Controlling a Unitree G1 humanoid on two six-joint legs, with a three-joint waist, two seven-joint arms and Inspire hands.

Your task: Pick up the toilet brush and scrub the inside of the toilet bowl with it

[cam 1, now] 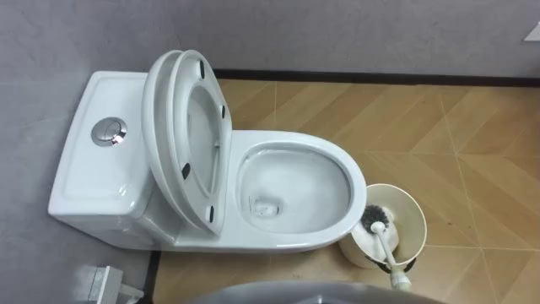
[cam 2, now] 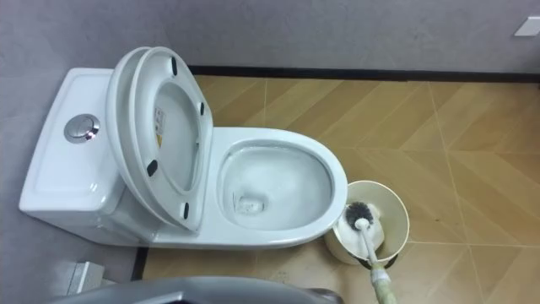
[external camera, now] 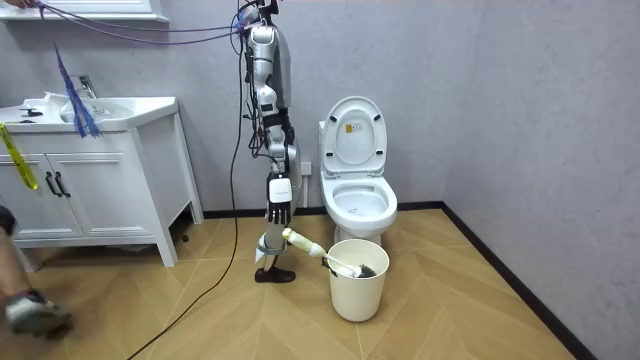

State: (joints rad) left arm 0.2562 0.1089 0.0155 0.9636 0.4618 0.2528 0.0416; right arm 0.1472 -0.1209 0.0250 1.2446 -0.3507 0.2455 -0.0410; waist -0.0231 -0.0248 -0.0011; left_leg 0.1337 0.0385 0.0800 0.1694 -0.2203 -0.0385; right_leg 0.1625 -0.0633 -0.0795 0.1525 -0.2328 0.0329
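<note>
Room view: the robot's right hand [external camera: 278, 212] hangs beside the white ceramic toilet [external camera: 360, 222]; its grip I cannot tell; the white long-handled toilet brush [cam 1: 386, 247] leans in a cream round plastic bucket [cam 1: 415, 221] just beside the toilet's bowl.

Ahead of the right hand [external camera: 279, 212], the toilet [cam 1: 278, 245] bowl lies open from above. To the hand's left the raised lid [cam 1: 169, 143] stands as an upright barrier before the tank [cam 1: 84, 160]. The wall [cam 1: 337, 34] closes the space beyond both. To its right the bucket [cam 1: 412, 221] sits just beside the bowl's front, and the brush [cam 1: 384, 241] handle slants out toward the hand. Farther right, bare floor [cam 1: 472, 127] leaves free passage.
</note>
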